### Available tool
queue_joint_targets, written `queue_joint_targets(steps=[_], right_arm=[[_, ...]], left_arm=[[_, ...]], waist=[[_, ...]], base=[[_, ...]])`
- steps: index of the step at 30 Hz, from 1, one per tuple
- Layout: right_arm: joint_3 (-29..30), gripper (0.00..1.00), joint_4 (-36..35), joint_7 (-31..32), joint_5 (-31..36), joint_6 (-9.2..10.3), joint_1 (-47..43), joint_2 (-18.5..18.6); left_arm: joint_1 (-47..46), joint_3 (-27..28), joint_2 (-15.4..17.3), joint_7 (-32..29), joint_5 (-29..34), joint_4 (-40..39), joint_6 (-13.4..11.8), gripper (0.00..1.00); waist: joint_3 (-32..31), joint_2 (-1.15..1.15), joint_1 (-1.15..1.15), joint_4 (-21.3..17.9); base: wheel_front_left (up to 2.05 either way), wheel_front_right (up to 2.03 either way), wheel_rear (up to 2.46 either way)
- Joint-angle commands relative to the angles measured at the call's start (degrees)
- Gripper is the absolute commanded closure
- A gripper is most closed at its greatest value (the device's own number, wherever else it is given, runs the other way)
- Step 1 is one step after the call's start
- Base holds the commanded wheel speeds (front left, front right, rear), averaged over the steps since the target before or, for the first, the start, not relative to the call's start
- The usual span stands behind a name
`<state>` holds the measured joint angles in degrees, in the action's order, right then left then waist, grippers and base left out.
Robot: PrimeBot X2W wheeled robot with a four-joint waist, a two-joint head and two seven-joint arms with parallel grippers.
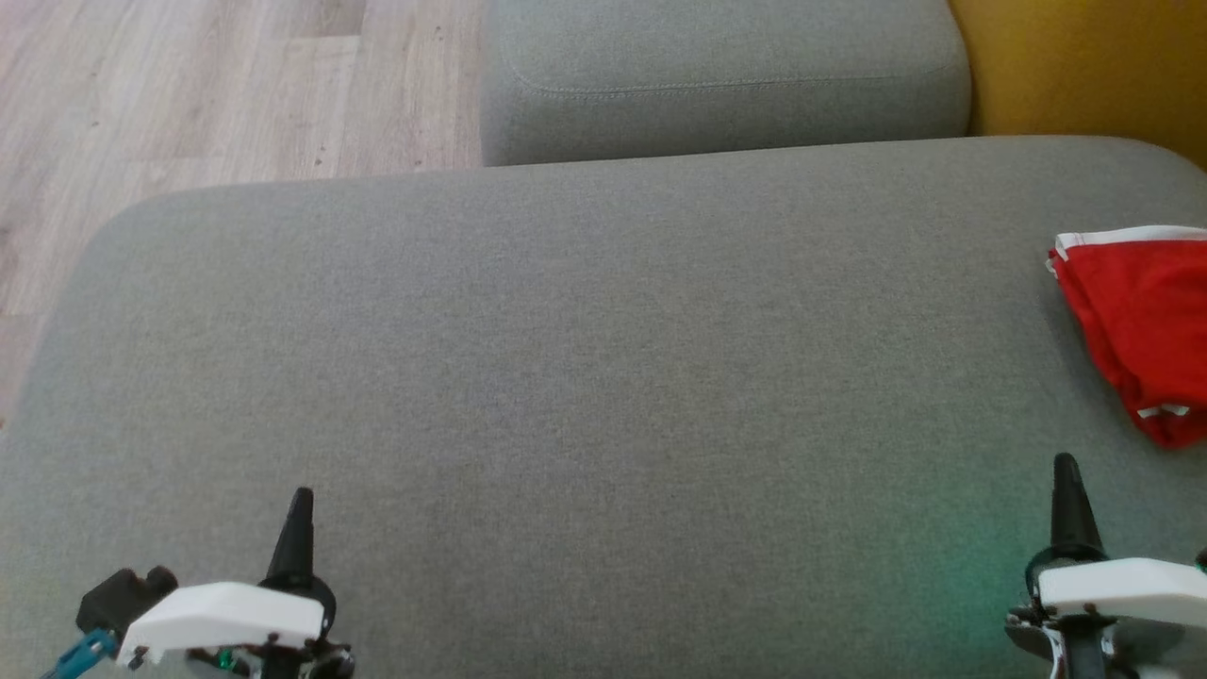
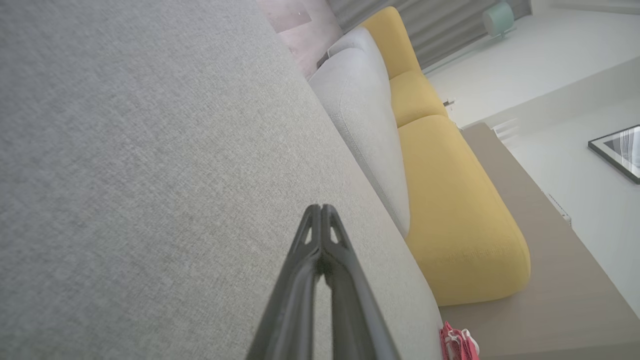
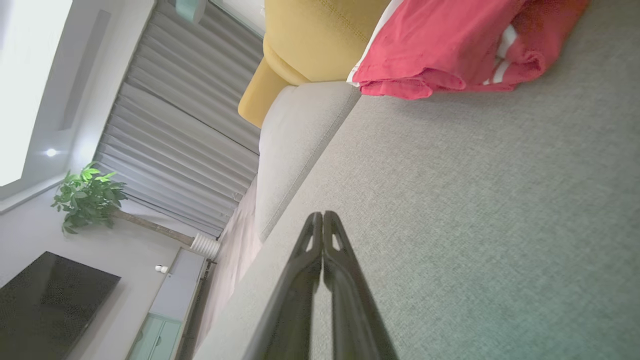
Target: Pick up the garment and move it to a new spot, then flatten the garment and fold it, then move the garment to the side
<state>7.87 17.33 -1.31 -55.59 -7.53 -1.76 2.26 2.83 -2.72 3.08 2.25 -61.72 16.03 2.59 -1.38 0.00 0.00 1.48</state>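
The garment (image 1: pixel 1141 325) is red with white trim and lies folded in a compact bundle at the right edge of the grey cushion (image 1: pixel 585 377). The right wrist view has the garment (image 3: pixel 450 45) at its top, well beyond the fingertips. A sliver of the garment (image 2: pixel 457 345) peeks in at the bottom of the left wrist view. My right gripper (image 1: pixel 1066 467) hovers near the front right, just short of the garment, shut and holding nothing; its fingers (image 3: pixel 322 220) press together. My left gripper (image 1: pixel 300 500) sits at the front left, shut and empty, fingers (image 2: pixel 320 212) closed over bare cushion.
A second grey cushion (image 1: pixel 717 75) adjoins the far edge, with a yellow seat (image 1: pixel 1094 66) to its right. Wooden floor (image 1: pixel 189 94) lies beyond the left side. A plant (image 3: pixel 90 200), curtains and a dark screen (image 3: pixel 45 300) stand in the room.
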Motion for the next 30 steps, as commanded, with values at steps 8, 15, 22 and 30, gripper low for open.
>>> queue_joint_targets(steps=[8,15,22,30], right_arm=[[-0.9,1.00,-2.4,1.5,-7.2,0.03,3.9,0.5],[-1.0,1.00,-2.6,2.8,-13.2,0.03,4.7,0.5],[-1.1,1.00,-2.7,3.9,-18.5,0.03,5.4,0.5],[-1.2,1.00,-2.9,5.2,-24.4,0.04,6.3,0.6]], left_arm=[[-4.4,3.0,0.5,-1.5,-6.1,-1.9,1.1,1.00],[-5.4,4.1,0.5,-2.9,-11.2,-1.9,1.9,1.00],[-6.2,5.1,0.5,-4.0,-15.7,-2.0,2.6,1.00],[-7.1,6.2,0.4,-5.4,-20.8,-2.0,3.3,1.00]], waist=[[0.3,0.00,0.00,-0.3],[0.5,0.00,0.00,-0.5],[0.8,0.00,0.00,-0.7],[1.0,0.00,0.00,-1.0]], base=[[0.00,0.00,0.00],[0.00,0.00,0.00],[0.00,0.00,0.00],[0.00,0.00,0.00]])
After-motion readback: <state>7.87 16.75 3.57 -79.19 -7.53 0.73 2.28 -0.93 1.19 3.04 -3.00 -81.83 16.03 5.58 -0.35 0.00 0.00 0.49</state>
